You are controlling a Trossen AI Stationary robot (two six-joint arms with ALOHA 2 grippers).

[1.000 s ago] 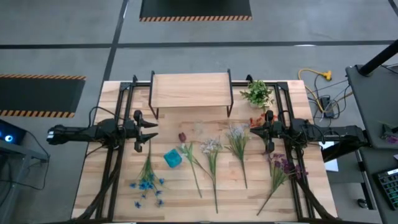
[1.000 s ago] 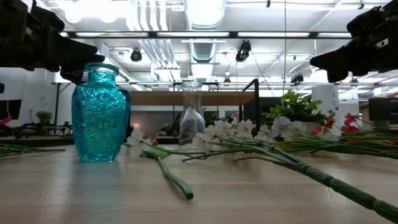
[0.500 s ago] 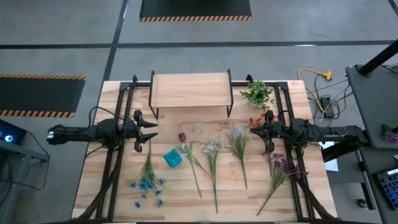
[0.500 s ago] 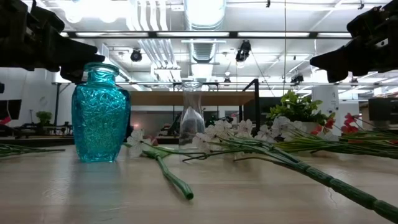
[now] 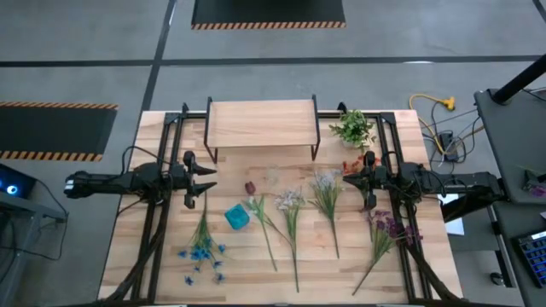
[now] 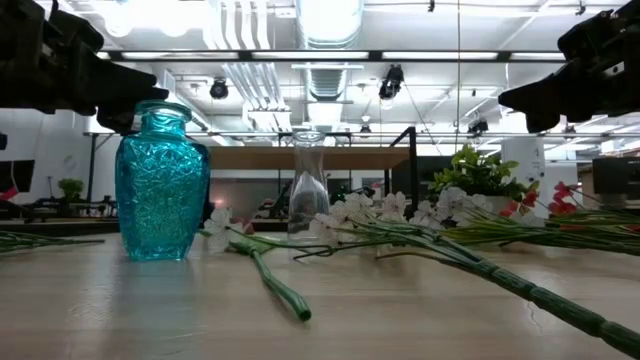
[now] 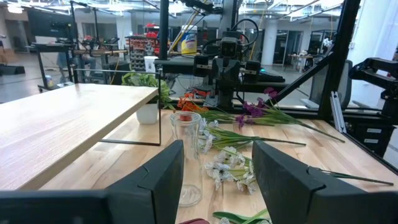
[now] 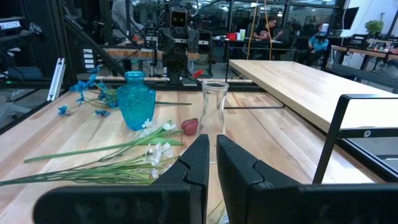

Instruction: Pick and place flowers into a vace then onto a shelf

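Several flowers lie flat on the wooden table: a blue one (image 5: 202, 247), a red-budded one (image 5: 260, 217), a white one (image 5: 290, 211), a pale one (image 5: 327, 198) and a purple one (image 5: 384, 234). A teal vase (image 5: 237, 217) and a clear glass vase (image 7: 186, 155) stand upright among them. The shelf (image 5: 263, 126) stands at the far edge. My left gripper (image 5: 207, 181) hovers open at the table's left, pointing level toward the middle. My right gripper (image 5: 350, 179) hovers shut at the right, facing it. Neither touches anything.
A leafy potted plant (image 5: 353, 128) stands at the far right beside the shelf, with orange-red blooms (image 5: 351, 164) just in front of it. Black frame rails (image 5: 162, 247) run along both table sides. Bare wood lies between the shelf and the flowers.
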